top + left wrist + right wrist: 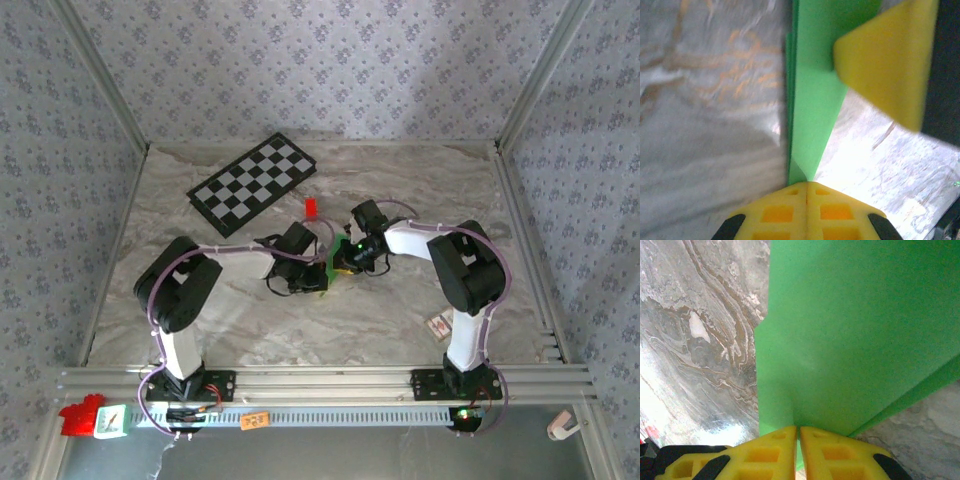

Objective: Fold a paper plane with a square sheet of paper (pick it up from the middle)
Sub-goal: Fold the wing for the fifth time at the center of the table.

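Green and folded into layers, one sheet of paper (855, 330) sits near the middle of the table (420, 190), held between two grippers. From above it shows as a thin strip between them. Whether it touches the tabletop cannot be told.

One left gripper (806, 186) reaches in from nine o'clock. Its two yellow fingers (840, 212) are pressed together, with the narrow end of the sheet clamped in the seam. One right gripper (798, 430) comes from three o'clock. Its two fingers are nearly closed on the sheet's lower edge, with only a sliver of gap between them. In the left wrist view, one of its fingers lies against the sheet at two o'clock.

Farther out, one red block (310, 208) stands at twelve o'clock from the sheet, close by but apart from it. One checkerboard (252, 183) lies flat at eleven o'clock, well apart. One small card (438, 326) lies at four o'clock, beside the right arm's base.
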`<state>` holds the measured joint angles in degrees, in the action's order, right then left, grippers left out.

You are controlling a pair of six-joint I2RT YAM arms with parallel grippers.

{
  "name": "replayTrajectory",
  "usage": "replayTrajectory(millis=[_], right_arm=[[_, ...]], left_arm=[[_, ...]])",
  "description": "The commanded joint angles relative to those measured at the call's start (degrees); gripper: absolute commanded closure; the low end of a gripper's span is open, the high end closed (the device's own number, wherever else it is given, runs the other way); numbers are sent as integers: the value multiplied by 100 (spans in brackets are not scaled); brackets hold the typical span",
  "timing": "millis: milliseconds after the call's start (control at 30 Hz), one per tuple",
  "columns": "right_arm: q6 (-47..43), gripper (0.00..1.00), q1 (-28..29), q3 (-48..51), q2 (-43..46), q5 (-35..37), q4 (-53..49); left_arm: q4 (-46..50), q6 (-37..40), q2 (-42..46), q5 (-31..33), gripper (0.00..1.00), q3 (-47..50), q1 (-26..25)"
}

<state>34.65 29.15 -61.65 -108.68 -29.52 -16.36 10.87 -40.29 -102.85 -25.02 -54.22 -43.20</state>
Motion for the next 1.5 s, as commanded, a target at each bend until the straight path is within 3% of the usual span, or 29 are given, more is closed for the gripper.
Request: replayTrajectory(millis=[0,200,400,867,1233,1467], right_arm=[[9,85,-67,49,-338,680,-480],[50,85,-27,48,-312,651,-479],[286,85,106,72,-146,453,-354],[584,85,276,66,66,81,-98],[269,84,58,-37,544,220,-104],[-132,84,7,-342,299,566,-410]], left_arm=[[1322,140,288,1,97,332,-117],[1555,248,736,66,96,48,-85],[566,-206,1001,100,93,-70,96],[-253,-522,-53,-68,95,-306,164],[643,-352,-439,177,100,-323,164],[667,-334,-412,155,100,-290,164]])
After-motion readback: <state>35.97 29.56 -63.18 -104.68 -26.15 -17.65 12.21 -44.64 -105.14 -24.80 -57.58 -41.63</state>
